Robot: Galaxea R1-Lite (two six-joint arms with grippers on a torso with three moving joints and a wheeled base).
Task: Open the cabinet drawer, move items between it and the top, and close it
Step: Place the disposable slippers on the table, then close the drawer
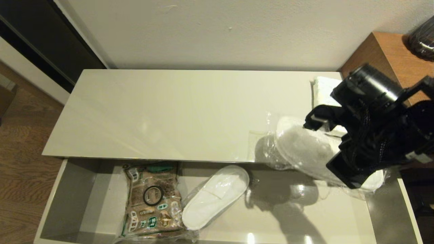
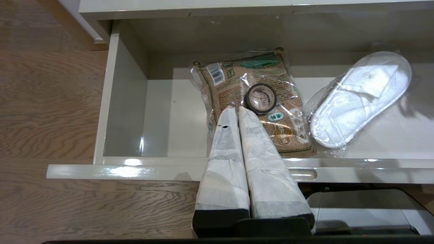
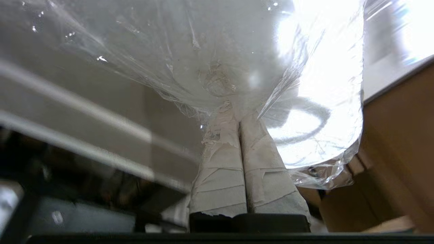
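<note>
The cabinet drawer stands pulled out below the glossy top. One wrapped white slipper lies in the drawer's middle. A second wrapped slipper hangs tilted in the air over the top's front edge at the right. My right gripper is shut on its clear plastic wrap. The white tissue pack lies on the top's back right corner, half hidden by my right arm. My left gripper is shut and empty, above the drawer's front rim.
A brown printed bag with a black ring on it lies in the drawer's left half. A taller brown wooden unit stands at the right with a dark object on it. Wooden floor lies to the left.
</note>
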